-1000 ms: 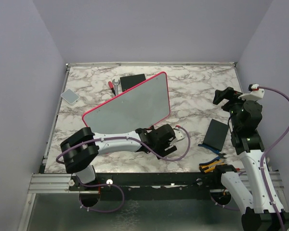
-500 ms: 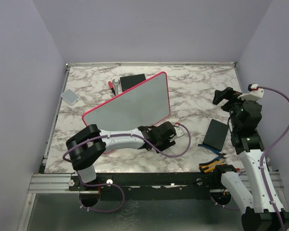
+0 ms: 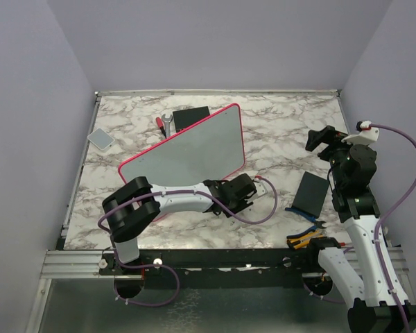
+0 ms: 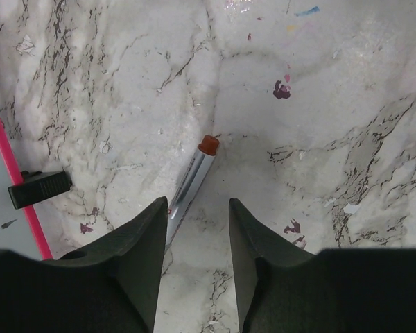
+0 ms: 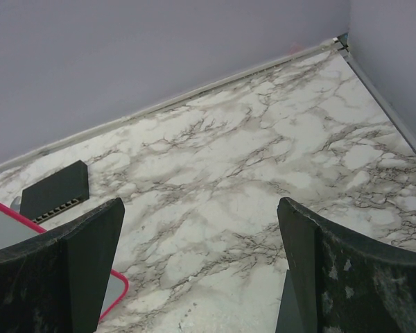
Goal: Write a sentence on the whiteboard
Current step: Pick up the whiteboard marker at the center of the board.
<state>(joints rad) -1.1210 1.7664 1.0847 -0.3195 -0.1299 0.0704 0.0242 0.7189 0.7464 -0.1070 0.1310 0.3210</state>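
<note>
The whiteboard (image 3: 187, 151), pale grey with a pink-red frame, lies slanted across the middle of the table. I see no lettering on it. Its pink edge (image 4: 14, 158) and a black foot (image 4: 40, 189) show at the left of the left wrist view, and a corner (image 5: 3, 232) shows in the right wrist view. A silver marker with a red-brown cap (image 4: 193, 182) lies on the marble just off the board's near right corner. My left gripper (image 4: 196, 203) is open and empty low over the table, with the marker's rear end beside its left finger. My right gripper (image 3: 320, 139) is open and empty, raised at the right.
A black box (image 3: 191, 115) and a red-handled wrench (image 3: 162, 123) lie behind the board. A small grey pad (image 3: 100, 139) is at the far left. A dark grey pad (image 3: 311, 193) and pliers (image 3: 304, 240) lie at the near right by the right arm.
My left arm has swung its gripper a little right and away from the near edge, towards the marker. The right arm and the board have not moved.
</note>
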